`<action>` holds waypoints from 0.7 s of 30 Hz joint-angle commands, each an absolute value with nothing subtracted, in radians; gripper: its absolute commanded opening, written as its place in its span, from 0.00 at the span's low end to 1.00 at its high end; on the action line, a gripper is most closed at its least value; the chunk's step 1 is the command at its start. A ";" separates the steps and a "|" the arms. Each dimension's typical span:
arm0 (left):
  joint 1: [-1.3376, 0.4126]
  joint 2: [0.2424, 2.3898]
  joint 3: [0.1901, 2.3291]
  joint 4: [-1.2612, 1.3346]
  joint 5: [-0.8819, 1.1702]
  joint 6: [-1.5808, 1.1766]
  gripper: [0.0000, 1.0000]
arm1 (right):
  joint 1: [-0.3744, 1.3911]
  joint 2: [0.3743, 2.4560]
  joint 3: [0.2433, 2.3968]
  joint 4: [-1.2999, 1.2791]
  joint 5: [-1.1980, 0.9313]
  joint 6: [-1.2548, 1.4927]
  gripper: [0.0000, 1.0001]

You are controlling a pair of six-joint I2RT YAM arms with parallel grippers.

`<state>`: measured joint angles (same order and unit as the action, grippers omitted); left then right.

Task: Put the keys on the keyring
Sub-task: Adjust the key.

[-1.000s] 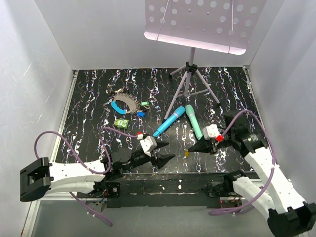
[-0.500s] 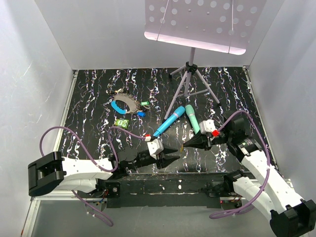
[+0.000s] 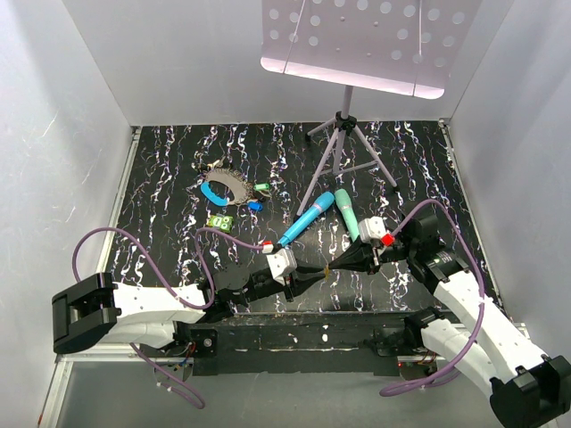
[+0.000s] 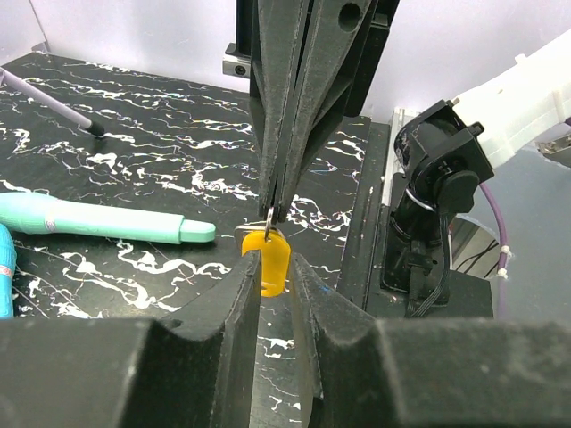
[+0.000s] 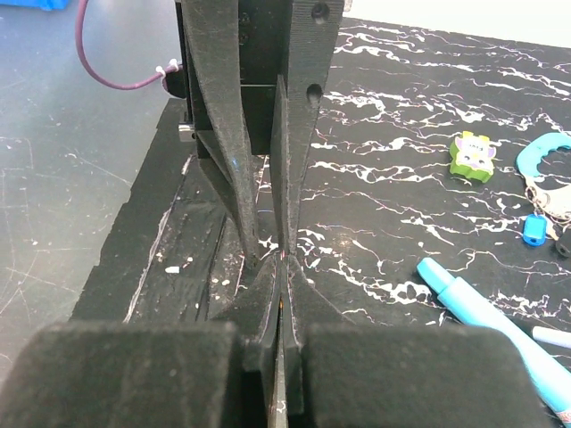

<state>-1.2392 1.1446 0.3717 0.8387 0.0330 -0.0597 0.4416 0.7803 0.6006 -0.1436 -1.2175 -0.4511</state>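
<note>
My right gripper (image 3: 332, 266) is shut on the small metal ring of a yellow-headed key (image 3: 326, 268) and holds it above the table's near edge. In the left wrist view the key's yellow head (image 4: 268, 245) hangs just in front of the tips of my left gripper (image 4: 275, 267), whose jaws stand narrowly open. In the right wrist view my right gripper (image 5: 284, 267) shows only an orange sliver of the key. The keyring (image 3: 223, 188), grey with a blue section, lies far left, with a green key (image 3: 261, 187) and a blue key (image 3: 255, 205) beside it.
A blue stick (image 3: 305, 218) and a teal stick (image 3: 350, 218) lie mid-table behind the grippers. A green toy tag (image 3: 220, 221) lies near the keyring. A music stand's tripod (image 3: 343, 143) stands at the back. The black base bar (image 3: 303, 334) runs along the near edge.
My right gripper has carried the yellow key left toward the left gripper. My left gripper has moved right and narrowed its jaws, its tips now meeting the key.
</note>
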 commanded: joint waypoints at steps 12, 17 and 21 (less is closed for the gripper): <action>-1.236 1.137 0.413 0.859 0.015 -0.037 0.17 | 0.472 0.769 0.584 -0.063 -1.233 -0.399 0.01; -1.238 1.138 0.413 0.867 0.015 -0.037 0.16 | 0.476 0.769 0.581 -0.061 -1.235 -0.396 0.01; -1.238 1.141 0.416 0.868 0.014 -0.037 0.12 | 0.482 0.769 0.577 -0.061 -1.233 -0.394 0.01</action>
